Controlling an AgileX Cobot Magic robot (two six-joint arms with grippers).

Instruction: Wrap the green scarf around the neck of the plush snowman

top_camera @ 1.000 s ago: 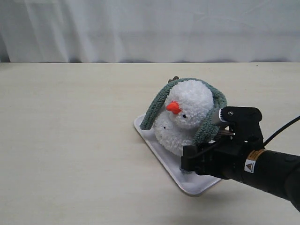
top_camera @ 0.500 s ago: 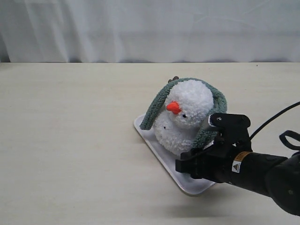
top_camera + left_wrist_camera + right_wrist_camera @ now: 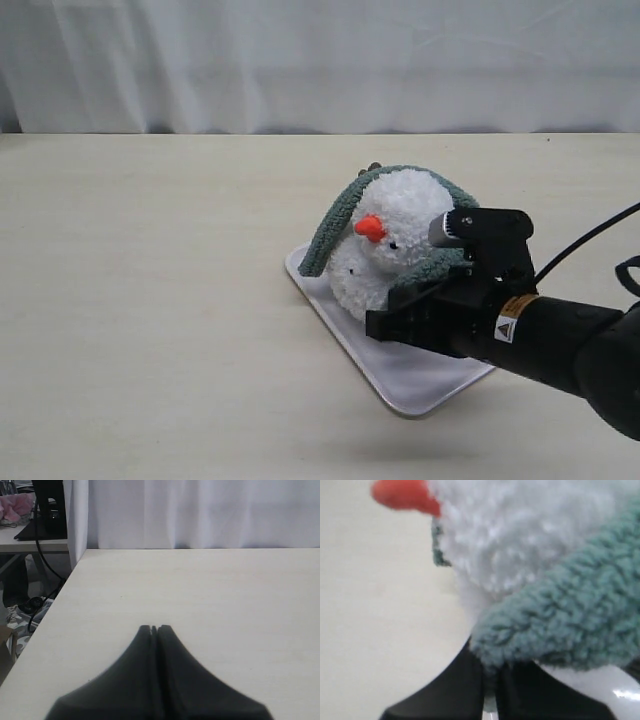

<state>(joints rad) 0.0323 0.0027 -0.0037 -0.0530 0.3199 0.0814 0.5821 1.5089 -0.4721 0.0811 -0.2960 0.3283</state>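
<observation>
The plush snowman (image 3: 405, 210) lies tilted on a white tray (image 3: 425, 385), orange nose pointing left. The green scarf (image 3: 330, 225) arches over the top of its head, one end hanging down at the left. At the snowman's lower right front, my right gripper (image 3: 381, 323) is shut on the scarf's other end. The right wrist view shows the scarf end (image 3: 560, 625) pinched between the jaws of that gripper (image 3: 490, 672), with the white plush (image 3: 520, 535) and the nose (image 3: 402, 494) close by. My left gripper (image 3: 154, 628) is shut and holds nothing, over bare table, away from the toy.
The tray lies at an angle on a pale wooden table (image 3: 150, 300). A white curtain (image 3: 320, 60) hangs behind the table's far edge. The left wrist view shows the table's edge (image 3: 55, 602), with cables and a stand beyond it.
My right gripper has shifted slightly and closed on the scarf end at the front of the snowman's body. The snowman has barely shifted.
</observation>
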